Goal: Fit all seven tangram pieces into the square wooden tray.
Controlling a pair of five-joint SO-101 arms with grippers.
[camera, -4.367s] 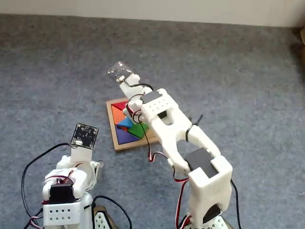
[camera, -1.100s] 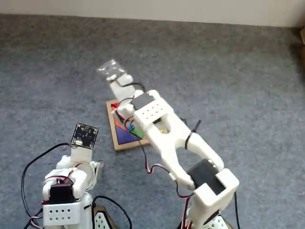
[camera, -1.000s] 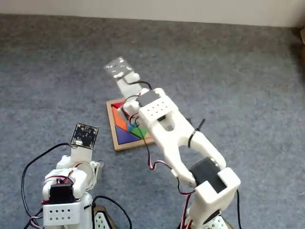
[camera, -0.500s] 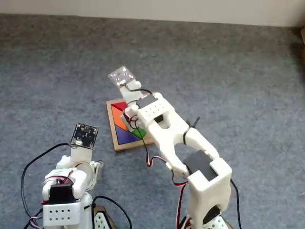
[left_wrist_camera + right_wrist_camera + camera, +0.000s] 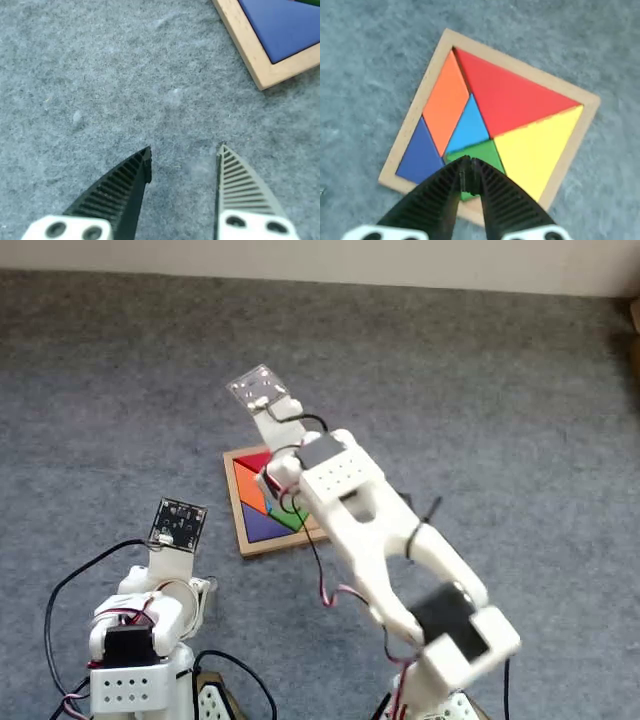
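The left arm [image 5: 140, 628] sits folded close to its base at the near left of the grey table [image 5: 500, 390]. The left jaws are part open over bare cloth and hold nothing, with one corner of the tray [image 5: 246, 47] near them. The tray lies flat at the middle of the table, and in it the dark blue piece [image 5: 419, 157], orange piece [image 5: 447, 100], light blue piece [image 5: 469, 127], green piece [image 5: 481, 152], red piece [image 5: 515, 100] and yellow piece [image 5: 540, 150] lie flush and close together. What fills the strip under the right jaws is hidden. The right arm [image 5: 350, 495] stretches out over the tray, and the right jaws are all but closed with nothing visibly pinched, their tips over the green piece. If those tips are pressing down off-centre, they could tip the green piece on edge, lift a neighbour out of its seat or drag the whole tray across the cloth. Compared with half a second ago, the right arm's elbow has swung outward and nearer the camera while its wrist stays above the tray. The tray and the left arm have not shifted.
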